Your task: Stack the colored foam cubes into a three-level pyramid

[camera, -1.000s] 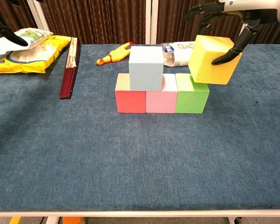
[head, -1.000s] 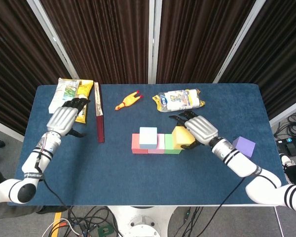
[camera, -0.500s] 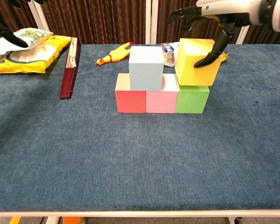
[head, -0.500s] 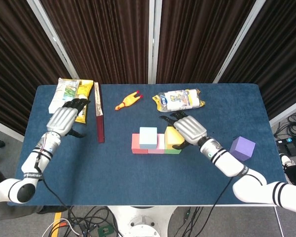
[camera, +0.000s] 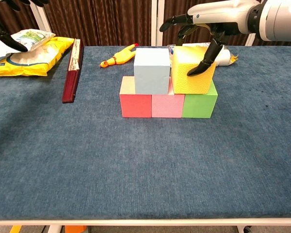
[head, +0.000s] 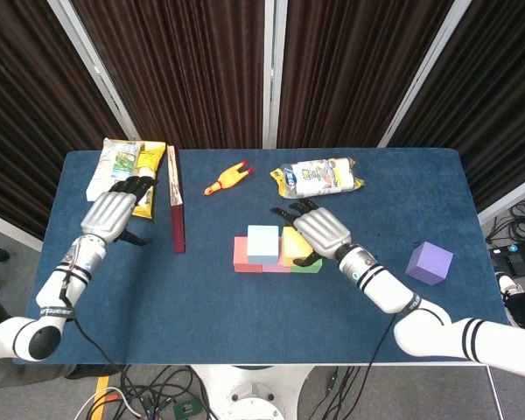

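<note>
Head view: a base row of red cube (head: 247, 256), pink cube (head: 282, 260) and green cube (head: 310, 264) is laid mid-table. A pale blue cube (head: 262, 242) is seated on it. The yellow cube (head: 295, 245) is clasped from the right side by the right hand (head: 319, 232). A purple cube (head: 430, 262) is left well apart, far right. The left hand (head: 112, 213) is held empty, fingers apart, near a snack bag (head: 149, 171).

Chest view: the yellow cube (camera: 192, 70) is clamped by the right hand (camera: 207, 22), slightly tilted over pink cube (camera: 167, 103) and green cube (camera: 199, 102). Level two is judged nearly done; release and the purple cap are left.

The blue table (head: 245, 297) carries 3 base cubes (camera: 168, 105), a purple cube (head: 430, 262), a book (head: 175, 210), snack bags (head: 122, 166).
</note>
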`<state>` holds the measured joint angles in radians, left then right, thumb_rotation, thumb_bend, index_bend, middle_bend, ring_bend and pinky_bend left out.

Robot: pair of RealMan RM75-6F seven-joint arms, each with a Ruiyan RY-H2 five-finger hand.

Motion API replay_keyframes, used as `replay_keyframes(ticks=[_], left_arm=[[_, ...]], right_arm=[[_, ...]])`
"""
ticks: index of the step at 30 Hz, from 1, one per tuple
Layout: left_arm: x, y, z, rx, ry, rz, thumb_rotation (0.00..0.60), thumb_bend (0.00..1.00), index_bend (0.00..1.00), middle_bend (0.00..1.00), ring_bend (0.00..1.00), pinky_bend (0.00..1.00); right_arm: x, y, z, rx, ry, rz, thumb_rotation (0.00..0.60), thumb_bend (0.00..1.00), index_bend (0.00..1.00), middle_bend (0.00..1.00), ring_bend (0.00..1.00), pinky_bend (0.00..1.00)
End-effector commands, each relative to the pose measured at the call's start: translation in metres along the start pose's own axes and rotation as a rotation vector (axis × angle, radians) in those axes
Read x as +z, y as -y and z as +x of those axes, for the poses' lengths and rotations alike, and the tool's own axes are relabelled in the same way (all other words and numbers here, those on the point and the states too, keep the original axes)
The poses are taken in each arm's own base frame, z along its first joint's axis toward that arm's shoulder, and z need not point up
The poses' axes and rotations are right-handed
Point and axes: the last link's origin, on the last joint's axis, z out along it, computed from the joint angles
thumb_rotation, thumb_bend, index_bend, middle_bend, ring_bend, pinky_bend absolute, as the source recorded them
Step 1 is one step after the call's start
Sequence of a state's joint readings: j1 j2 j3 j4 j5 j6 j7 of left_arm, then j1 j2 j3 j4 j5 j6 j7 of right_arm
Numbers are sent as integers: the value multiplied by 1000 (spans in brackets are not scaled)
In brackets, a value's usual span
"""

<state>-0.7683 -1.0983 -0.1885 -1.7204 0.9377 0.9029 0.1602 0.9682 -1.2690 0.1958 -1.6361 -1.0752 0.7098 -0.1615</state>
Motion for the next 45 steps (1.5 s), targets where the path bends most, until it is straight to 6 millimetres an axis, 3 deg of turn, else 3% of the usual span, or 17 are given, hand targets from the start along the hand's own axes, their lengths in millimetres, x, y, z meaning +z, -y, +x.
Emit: replay_keyframes(ticks=[1,33,37,45], left_arm=[[0,1,-1,-1,0,1,600,65,88,57,0,120],[3,4,-4,-9,15,6,600,65,87,57,0,120],[3,5,-4,-7,16,8,600,65,87,57,0,120],[3,6,-4,-6,14,8,600,65,88,57,0,120]], right_arm=[[2,0,0,-9,-5,-2,600,83,39,360,88,48],[13,7,-4,-9,16,-4,600,78,22,346,80,21],[13,7,-5,-5,21,-6,600,72,3,313,58,4],[13,7,-5,4,28,-8,600,59,0,142,0,0]])
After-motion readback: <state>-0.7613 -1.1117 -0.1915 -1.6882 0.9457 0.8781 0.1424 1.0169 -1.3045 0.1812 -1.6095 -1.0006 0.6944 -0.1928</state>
